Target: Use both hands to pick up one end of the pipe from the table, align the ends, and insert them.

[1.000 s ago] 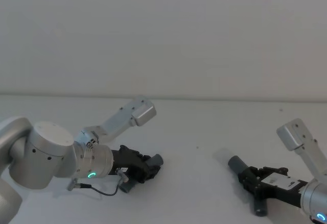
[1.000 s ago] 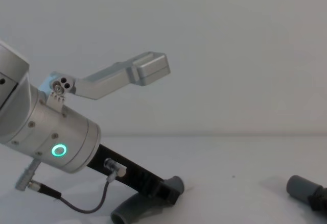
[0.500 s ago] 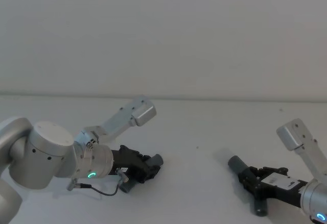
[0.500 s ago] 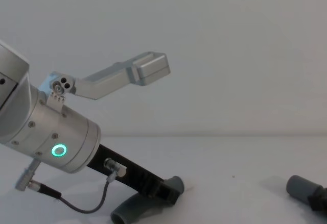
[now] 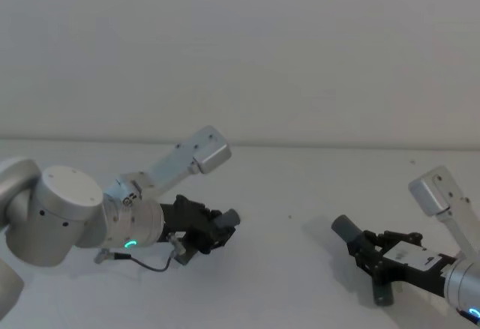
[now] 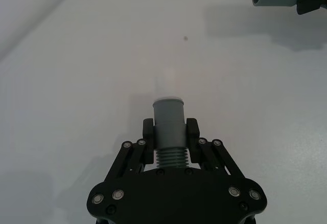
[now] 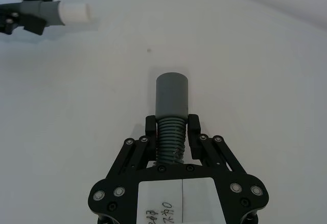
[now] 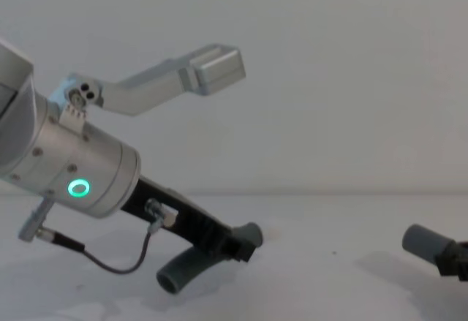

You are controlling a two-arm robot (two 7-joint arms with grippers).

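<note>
The left gripper [image 5: 220, 225], lower left in the head view, clamps its hose [image 6: 169, 157] on the cuff [image 6: 168, 117]; the right gripper [image 5: 365, 249], lower right, clamps the other hose [image 7: 170, 142]. Both grasps look made (cuffs well apart), so next: turn the cuffs face to face.

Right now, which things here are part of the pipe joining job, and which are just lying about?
Part of the job: left gripper, shut on the white-tipped hose piece; right gripper, shut on the plain hose piece; table.
Lying about: a small dark speck on the table.
</note>
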